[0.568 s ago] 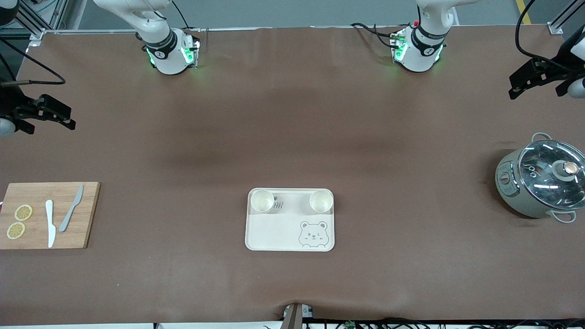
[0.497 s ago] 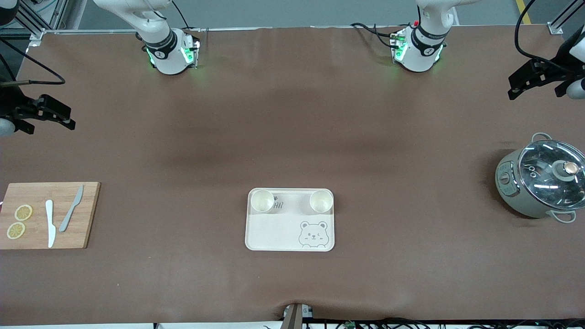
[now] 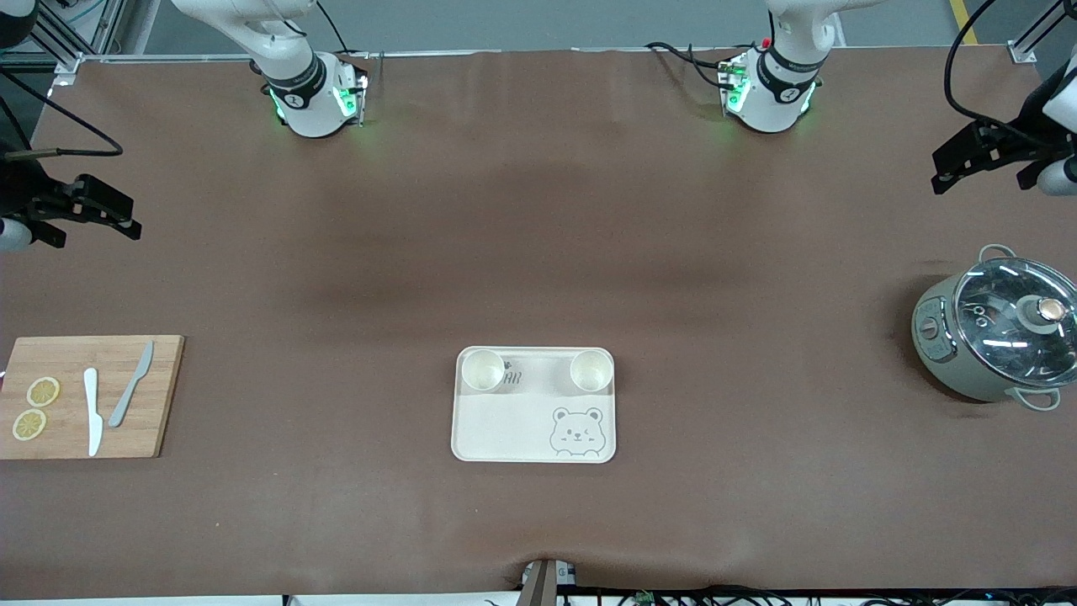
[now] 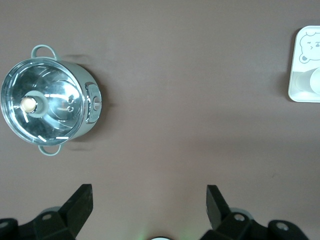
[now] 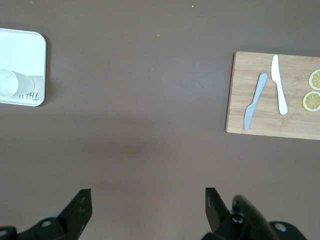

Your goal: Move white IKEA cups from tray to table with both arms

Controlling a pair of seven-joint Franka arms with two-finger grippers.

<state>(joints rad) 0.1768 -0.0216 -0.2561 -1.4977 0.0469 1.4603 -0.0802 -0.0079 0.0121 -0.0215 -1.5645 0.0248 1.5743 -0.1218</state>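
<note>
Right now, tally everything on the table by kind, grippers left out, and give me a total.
White cups: 2
Tray: 1
Cutting board: 1
Knives: 2
Lemon slices: 2
Lidded pot: 1
Total: 9

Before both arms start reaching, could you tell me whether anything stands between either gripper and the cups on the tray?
Nothing visible does. Both cups stand on the tray. Only bare table separates them from the open left gripper and open right gripper. The pot and cutting board sit off at the table's ends.
</note>
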